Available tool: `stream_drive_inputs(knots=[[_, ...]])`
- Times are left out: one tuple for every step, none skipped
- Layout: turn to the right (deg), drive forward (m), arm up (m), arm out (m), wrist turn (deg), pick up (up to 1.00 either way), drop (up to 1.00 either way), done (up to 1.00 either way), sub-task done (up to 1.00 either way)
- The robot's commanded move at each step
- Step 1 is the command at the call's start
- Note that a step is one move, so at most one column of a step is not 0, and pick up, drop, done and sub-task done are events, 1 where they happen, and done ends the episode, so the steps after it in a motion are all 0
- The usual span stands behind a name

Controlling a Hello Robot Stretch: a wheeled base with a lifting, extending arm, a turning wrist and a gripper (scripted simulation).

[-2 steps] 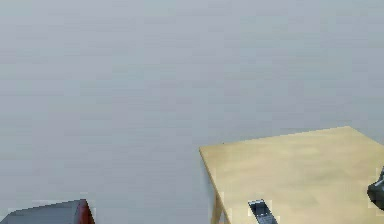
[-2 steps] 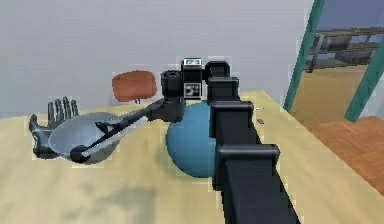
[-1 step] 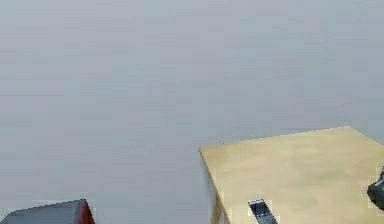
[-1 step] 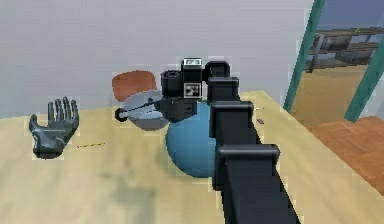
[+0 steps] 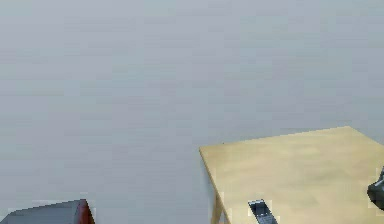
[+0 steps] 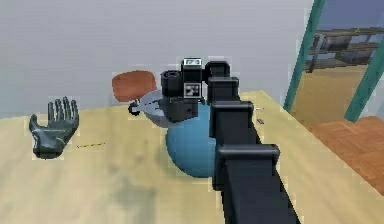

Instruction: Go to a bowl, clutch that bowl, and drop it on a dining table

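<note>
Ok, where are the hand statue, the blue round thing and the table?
hand statue (image 6: 53, 134): arm side view, on its palm.
blue round thing (image 6: 188, 150): arm side view, on its left side.
table (image 6: 100, 190): arm side view, on its bare top.

We read the table (image 6: 100, 185) as pale matt wood, faint grain. Blue ball (image 6: 188, 150) mid-table: smooth, slight sheen. Hand statue (image 6: 55, 128) near its far edge: dull dark-grey metal look. Arm (image 6: 245, 170): matt black.

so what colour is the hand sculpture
Dark grey: the hand sculpture shows best in the arm side view.
</note>
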Motion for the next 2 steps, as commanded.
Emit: stream_drive_inputs(knots=[[0.0,0.0,-0.32,0.0,0.0,0.0,0.0,0.0,0.0],[0.0,0.0,0.0,0.0,0.0,0.0,1.0,0.0,0.0]])
